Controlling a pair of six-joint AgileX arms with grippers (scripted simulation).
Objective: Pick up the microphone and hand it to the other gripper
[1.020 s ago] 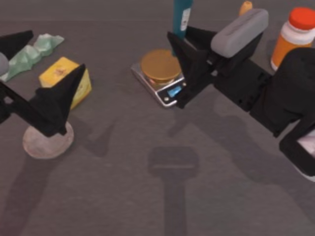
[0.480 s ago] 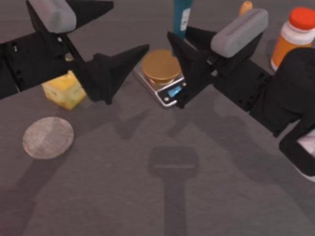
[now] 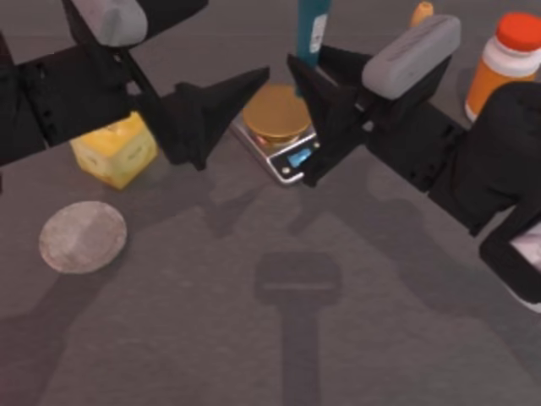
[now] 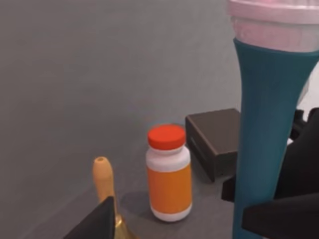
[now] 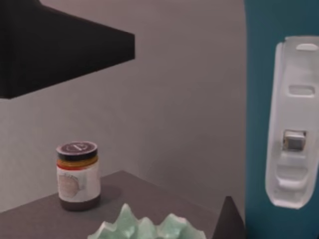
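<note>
The microphone (image 3: 312, 30) stands upright above the back middle of the table, its teal handle held in my right gripper (image 3: 308, 63), which is shut on it. The right wrist view shows the handle's white switch strip (image 5: 293, 124) close up. In the left wrist view the teal handle (image 4: 264, 124) rises to the pale mesh head (image 4: 274, 20). My left gripper (image 3: 237, 38) hangs open just left of the microphone, one pointed finger (image 3: 215, 106) reaching toward it. The handle stands beyond its fingers (image 4: 284, 219), untouched.
Under the grippers stands a kitchen scale (image 3: 292, 156) with a round gold-topped thing (image 3: 275, 110). An orange bottle (image 3: 507, 59) and a bell's wooden handle (image 3: 421, 13) are at the back right. At the left lie a yellow block (image 3: 114, 152) and a grey disc (image 3: 83, 237).
My left arm swung up from the front left to the back and has edged right, toward the microphone. The right arm and microphone have stayed still.
</note>
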